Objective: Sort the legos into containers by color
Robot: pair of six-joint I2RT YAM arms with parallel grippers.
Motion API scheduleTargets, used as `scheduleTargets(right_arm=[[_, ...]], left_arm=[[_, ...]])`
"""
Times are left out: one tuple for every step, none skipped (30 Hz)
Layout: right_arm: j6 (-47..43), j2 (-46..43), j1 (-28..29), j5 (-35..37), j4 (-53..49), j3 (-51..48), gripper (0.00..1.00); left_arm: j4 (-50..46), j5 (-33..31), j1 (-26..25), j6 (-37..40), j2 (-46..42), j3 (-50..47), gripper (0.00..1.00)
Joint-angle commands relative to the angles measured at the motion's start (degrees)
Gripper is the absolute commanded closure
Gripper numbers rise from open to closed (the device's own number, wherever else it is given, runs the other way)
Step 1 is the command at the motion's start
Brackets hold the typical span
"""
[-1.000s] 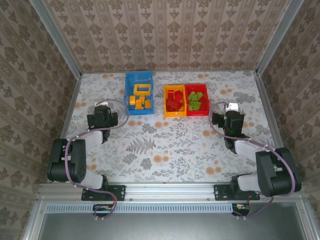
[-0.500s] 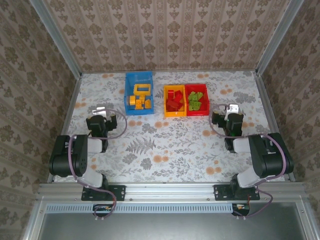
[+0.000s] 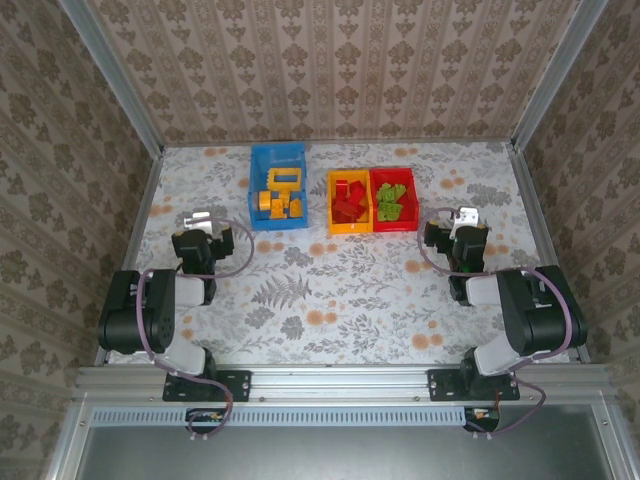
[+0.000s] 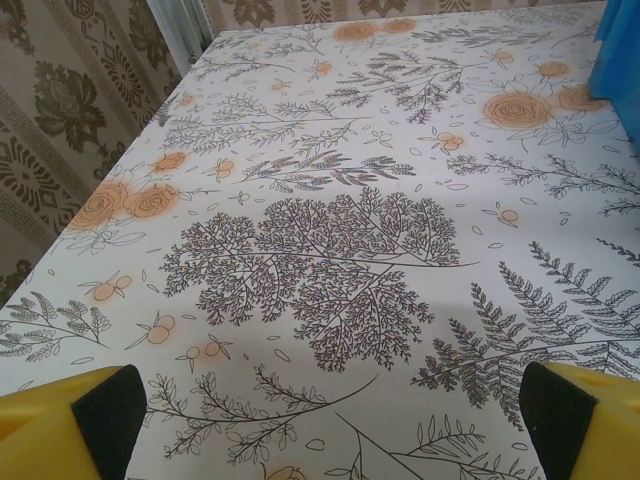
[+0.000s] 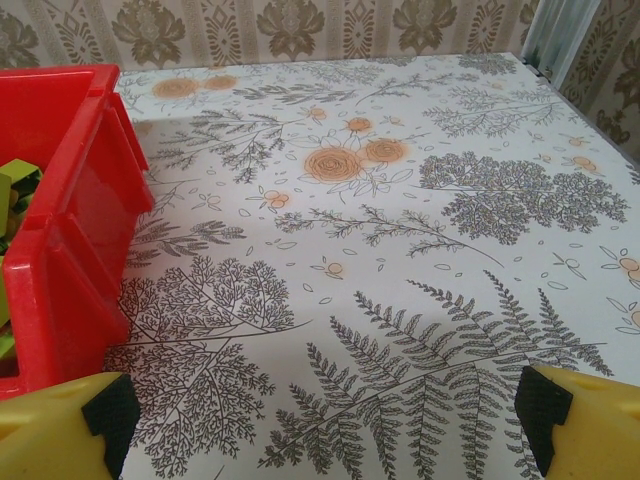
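Top view, table: floral-print table (image 3: 330,290), walled in by patterned paper, both arms folded back at the near edge.
Top view, blue bin: the blue bin (image 3: 277,160) sits at the far left of the row, with the yellow legos (image 3: 280,206) heaped inside and the hollow yellow frame piece (image 3: 284,178) lying among them.
Top view, yellow-orange bin: the yellow-orange bin (image 3: 333,203) is a little to the right of the blue one, with a gap between them, and it's carrying the red legos (image 3: 347,205).
Top view, red bin: the red bin (image 3: 393,226) is pressed right against the yellow-orange bin, with the green legos (image 3: 391,200) inside. (No brick can be seen loose on the table.)
Top view, left gripper: the left gripper (image 3: 205,238) hangs over bare table, nearer and to the left of the blue bin, apart from it.
Top view, right gripper: the right gripper (image 3: 458,238) is just off the red bin's near right corner.
Left wrist view, tool: yellow fingers (image 4: 108,415) stand at the two bottom corners. The jaws are spread wide, with nothing between them but printed tabletop.
Left wrist view, bin: a sliver of the blue bin shows at the upper right edge, well ahead of the fingers.
Right wrist view, tool: fingers (image 5: 105,412) again sit far apart at the bottom corners, gaping and holding nothing.
Right wrist view, bin: the red bin's wall looms at the left, close to the left finger. Contact can't be made out. Green legos peek over its rim.
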Motion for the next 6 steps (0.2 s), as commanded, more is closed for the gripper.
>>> scheduleTargets(right_arm=[[0.59,0.52,0.31,0.24,0.85,1.45,0.00],[0.61,0.58,0.29,0.28,0.70,1.53,0.00],[0.58,0.48,0.28,0.21,0.89,1.40,0.00],[0.51,0.35,0.28,0.06,1.32,1.10,0.00],[0.21,0.30,0.28,-0.61,1.66,0.85,0.00],[-0.26,0.30,0.28,-1.47,2.74,0.40,0.00]], left_arm=[[1.71,0.34,0.15,-0.09,-0.14,1.00,0.00],[1.64,0.34,0.13,-0.07,-0.20,0.98,0.00],[1.64,0.29,0.11,-0.13,-0.12,1.04,0.00],[1.65,0.26,0.16,-0.06,-0.19,1.01,0.00],[1.70,0.34,0.11,-0.14,-0.12,1.00,0.00],[1.87,0.32,0.16,-0.07,-0.21,0.87,0.00]])
